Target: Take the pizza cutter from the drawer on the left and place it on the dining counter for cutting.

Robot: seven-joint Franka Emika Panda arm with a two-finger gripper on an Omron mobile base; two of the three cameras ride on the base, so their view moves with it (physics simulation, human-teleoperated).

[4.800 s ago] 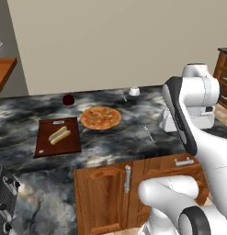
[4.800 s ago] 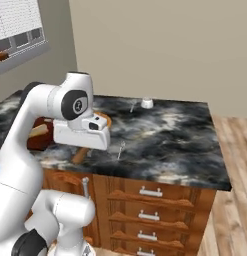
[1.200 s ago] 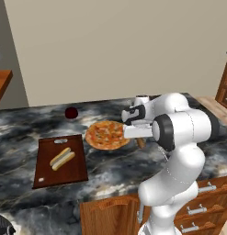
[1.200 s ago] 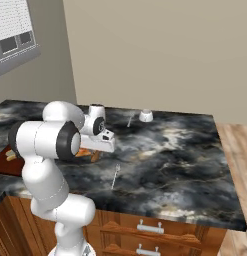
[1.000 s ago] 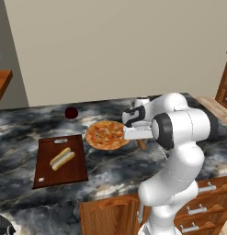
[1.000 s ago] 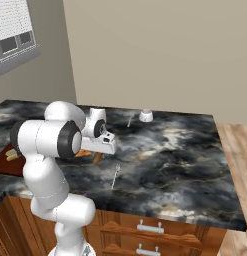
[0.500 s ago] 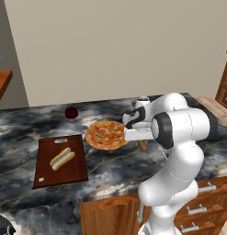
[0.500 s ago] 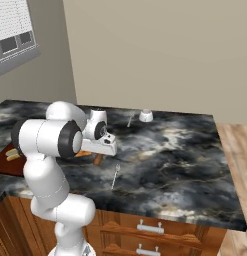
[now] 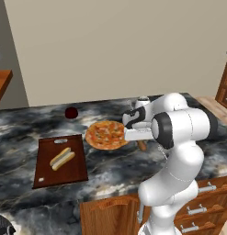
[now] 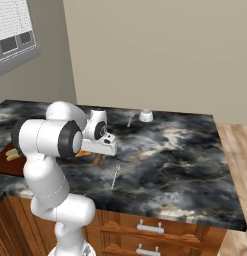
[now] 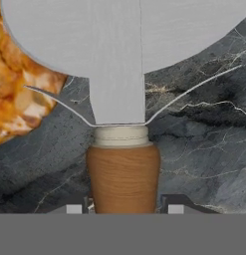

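Two dark finger tips of the gripper (image 11: 123, 208) stand just either side of the brown wooden handle of the pizza cutter (image 11: 122, 94), closed about it with little or no gap; whether they press it cannot be told. The cutter's pale grey wheel lies over the dining counter (image 11: 204, 149), beside the pizza (image 11: 20, 99). From the base cameras, the handle (image 9: 141, 145) shows under the hand above the counter (image 9: 110, 170), right of the pizza (image 9: 105, 134); a cutting board (image 9: 59, 160) with a hot dog (image 9: 62, 158) lies further left, and a small white cup (image 10: 145, 116) stands at the far edge.
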